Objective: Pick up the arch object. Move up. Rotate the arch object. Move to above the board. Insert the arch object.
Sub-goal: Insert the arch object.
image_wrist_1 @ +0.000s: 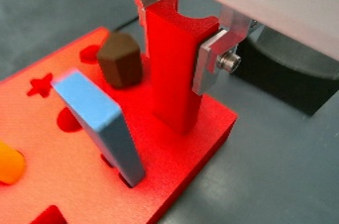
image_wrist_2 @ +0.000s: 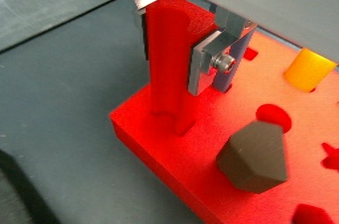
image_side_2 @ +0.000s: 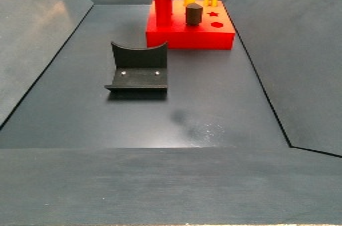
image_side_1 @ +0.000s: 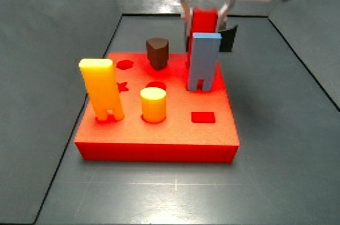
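Wrist views both show the gripper pinching the arch object, upright, its foot in the board near a corner. No legible writing. Count: one blue block, one brown peg; side view adds two yellow pieces. Fixture shows in every view, in the other side view at 7 o'clock from the board.

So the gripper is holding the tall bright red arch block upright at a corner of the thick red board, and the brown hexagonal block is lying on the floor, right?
Not quite. The gripper does hold the arch block upright at a corner of the board, but the brown hexagonal block stands on the board, as both wrist views show.
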